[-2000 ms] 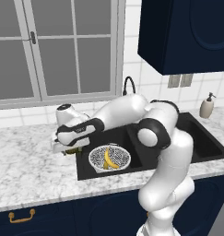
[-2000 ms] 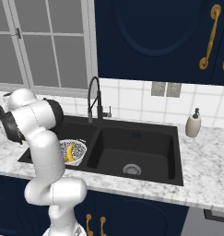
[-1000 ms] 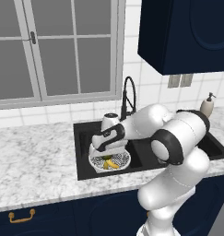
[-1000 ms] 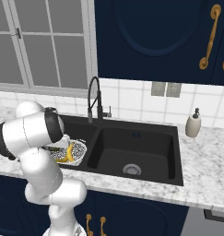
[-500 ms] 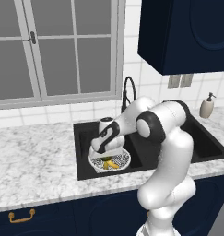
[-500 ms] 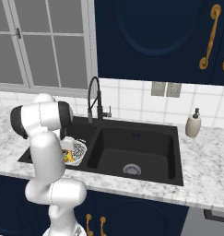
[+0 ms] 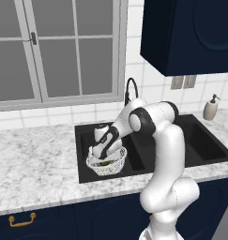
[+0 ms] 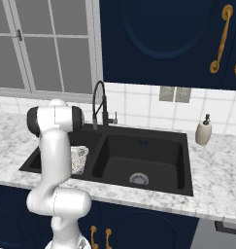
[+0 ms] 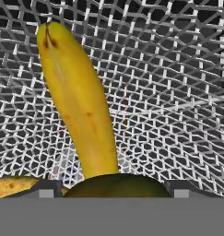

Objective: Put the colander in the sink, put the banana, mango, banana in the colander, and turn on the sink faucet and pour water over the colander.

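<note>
Hand view: my claw (image 9: 111,196) has dropped into the colander (image 9: 178,92) since a second ago, jaws spread around the mango (image 9: 115,185), beside a banana (image 9: 76,101). Fruit loading looks nearly done. Beyond the colander, in the sink (image 7: 200,145), the sink faucet (image 8: 99,104) waits; my arm crowds that reach.

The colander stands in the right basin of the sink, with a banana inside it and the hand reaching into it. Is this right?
Not quite. The colander stands in the left basin of the sink, as the right base view shows; the right basin holds only its silver drain. The rest holds: the hand view shows a banana lying inside, and the hand reaches into it.
</note>
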Motion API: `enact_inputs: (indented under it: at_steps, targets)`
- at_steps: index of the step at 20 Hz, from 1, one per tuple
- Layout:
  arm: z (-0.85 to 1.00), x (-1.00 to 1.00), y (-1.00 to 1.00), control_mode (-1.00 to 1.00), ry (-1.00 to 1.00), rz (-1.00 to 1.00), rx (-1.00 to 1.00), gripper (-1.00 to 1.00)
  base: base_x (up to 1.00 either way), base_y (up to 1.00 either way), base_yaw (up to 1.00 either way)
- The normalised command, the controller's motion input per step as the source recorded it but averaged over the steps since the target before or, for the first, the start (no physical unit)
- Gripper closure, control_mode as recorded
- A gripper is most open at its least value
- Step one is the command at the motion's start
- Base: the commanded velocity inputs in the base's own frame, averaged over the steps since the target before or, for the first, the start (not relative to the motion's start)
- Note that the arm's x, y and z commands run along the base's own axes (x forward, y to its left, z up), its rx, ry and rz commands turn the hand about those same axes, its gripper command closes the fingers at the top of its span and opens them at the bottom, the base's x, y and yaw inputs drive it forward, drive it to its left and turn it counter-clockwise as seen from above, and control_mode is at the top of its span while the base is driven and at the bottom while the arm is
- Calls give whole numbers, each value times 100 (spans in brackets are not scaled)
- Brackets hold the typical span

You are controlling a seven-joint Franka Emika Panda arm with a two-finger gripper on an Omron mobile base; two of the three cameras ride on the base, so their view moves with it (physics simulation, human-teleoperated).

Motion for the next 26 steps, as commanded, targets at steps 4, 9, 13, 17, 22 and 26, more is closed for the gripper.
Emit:
enact_inputs:
  at_steps: [4, 9, 13, 17, 22, 26]
  targets:
    - [-3, -1, 0, -100, 0, 0, 0, -100, 0, 0, 0]
    - [26, -16, 0, -100, -2, 0, 0, -100, 0, 0, 0]
    - [41, -30, -17, -100, -7, 0, 0, -100, 0, 0, 0]
    - [65, -45, -29, -100, -3, 0, 1, -100, 0, 0, 0]
    - [83, -58, -24, -100, -12, 0, 0, -100, 0, 0, 0]
    - [96, -27, -21, -100, -21, 2, 0, -100, 0, 0, 0]
